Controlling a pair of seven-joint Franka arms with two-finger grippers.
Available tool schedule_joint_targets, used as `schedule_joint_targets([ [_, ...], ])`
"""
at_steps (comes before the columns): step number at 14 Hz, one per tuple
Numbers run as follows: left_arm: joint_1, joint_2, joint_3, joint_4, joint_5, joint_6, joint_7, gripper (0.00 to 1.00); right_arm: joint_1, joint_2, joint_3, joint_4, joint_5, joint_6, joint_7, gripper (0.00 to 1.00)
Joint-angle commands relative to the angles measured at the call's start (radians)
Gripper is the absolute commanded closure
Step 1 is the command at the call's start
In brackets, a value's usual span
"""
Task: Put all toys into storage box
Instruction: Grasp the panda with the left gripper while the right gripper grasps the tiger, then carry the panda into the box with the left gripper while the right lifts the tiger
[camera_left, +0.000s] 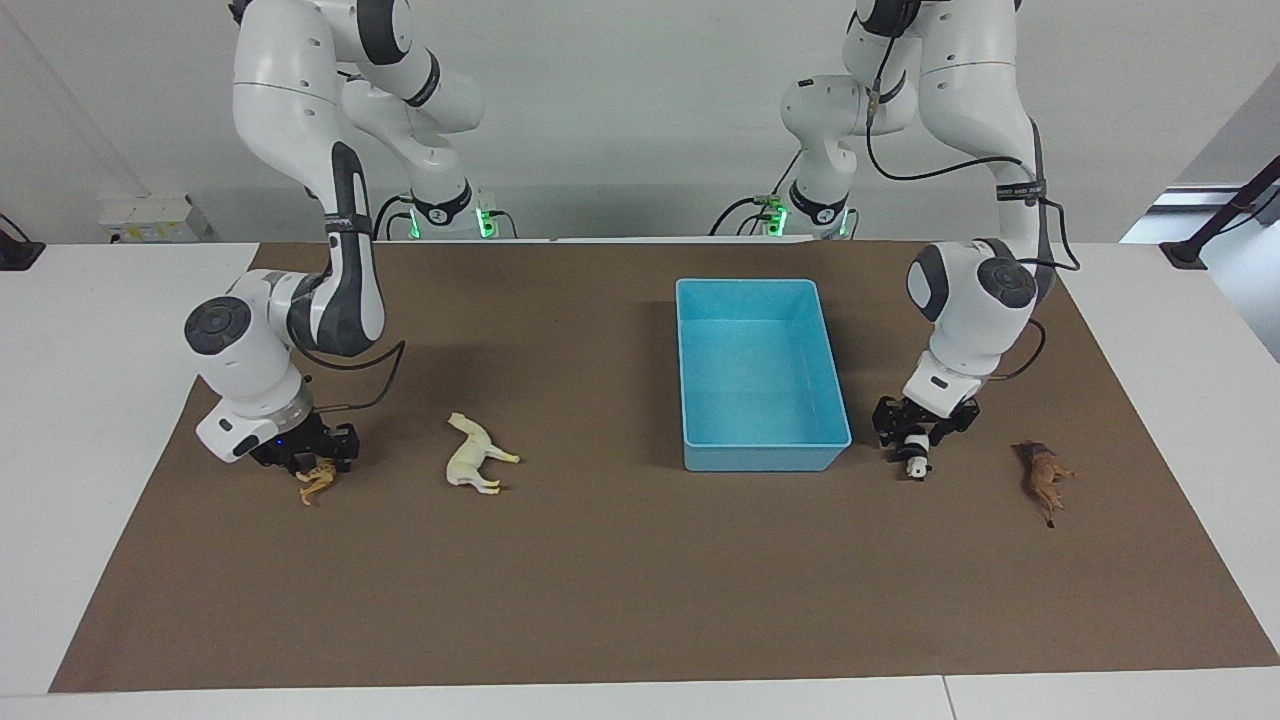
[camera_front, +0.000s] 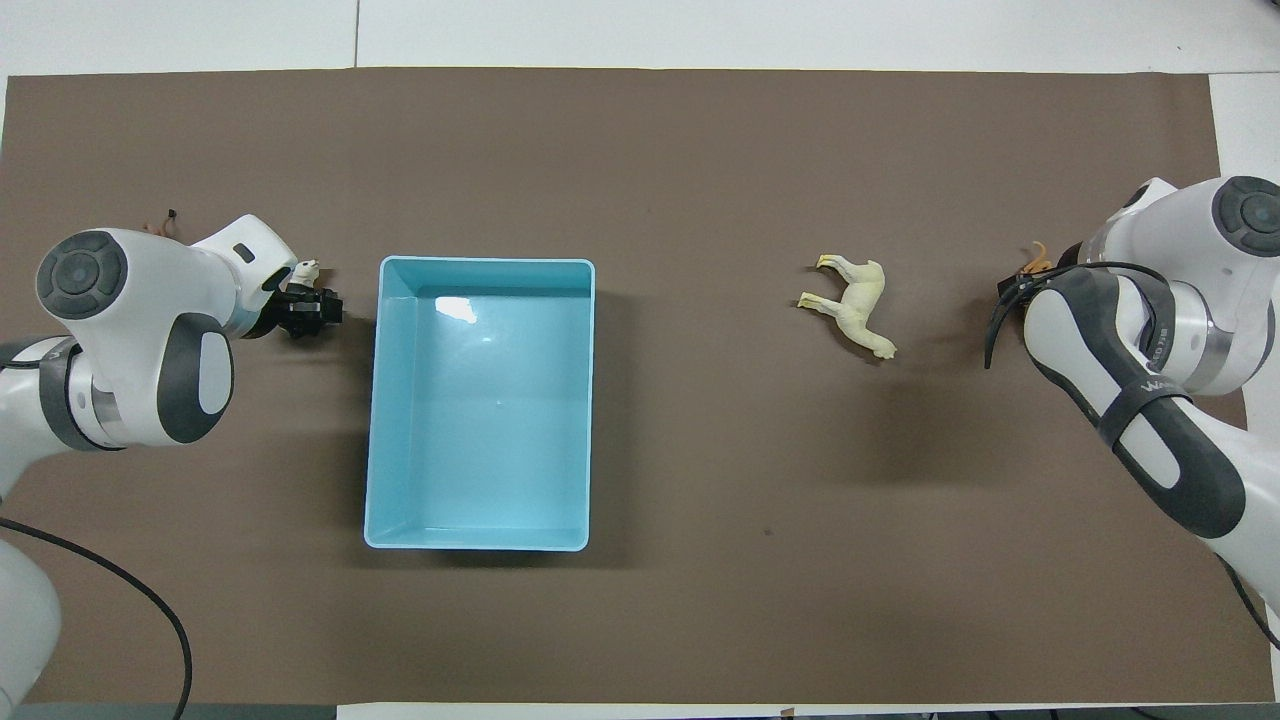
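Your right gripper sits low at the right arm's end of the brown mat, its jaws closing around the orange leopard, with the cream horse lying on its side between it and the storage box. The box is empty. Your left gripper has its jaws closing on the panda just beside the box, and the brown lion lies nearby toward the left arm's end.

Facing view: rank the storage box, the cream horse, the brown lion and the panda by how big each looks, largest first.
1. Blue storage box, by far.
2. Cream horse.
3. Brown lion, close to the horse, so that order is unsure.
4. Panda, partly covered by the left claw, so its full size is hidden.
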Motion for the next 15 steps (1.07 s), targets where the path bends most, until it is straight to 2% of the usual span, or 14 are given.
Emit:
schedule_joint_targets([
  [1,0.001,0.000,0.002,0.023,-0.002,-0.028,0.019,0.85,-0.024,0.001,0.006,0.009,0.041,-0.023,-0.019,1.00],
  [2,0.001,-0.005,0.002,0.038,-0.002,-0.058,0.017,0.98,-0.023,-0.001,0.006,0.022,0.043,-0.040,-0.020,1.00],
  [4,0.003,-0.012,0.002,0.078,-0.002,-0.109,0.016,1.00,-0.012,-0.013,0.006,0.045,0.043,-0.084,-0.017,1.00],
  [6,0.008,-0.019,0.002,0.161,-0.002,-0.207,0.019,1.00,-0.004,-0.047,0.008,0.087,0.043,-0.171,-0.009,1.00],
  [9,-0.008,-0.040,-0.004,0.355,-0.002,-0.478,0.005,1.00,0.031,-0.099,0.006,0.197,0.030,-0.342,0.009,1.00],
  [12,-0.101,-0.126,-0.010,0.371,-0.004,-0.554,-0.137,1.00,0.033,-0.125,0.006,0.335,0.027,-0.516,0.024,1.00],
  [15,-0.251,-0.190,-0.013,0.350,-0.004,-0.666,-0.320,0.98,0.033,-0.142,0.005,0.444,0.015,-0.679,0.043,1.00],
])
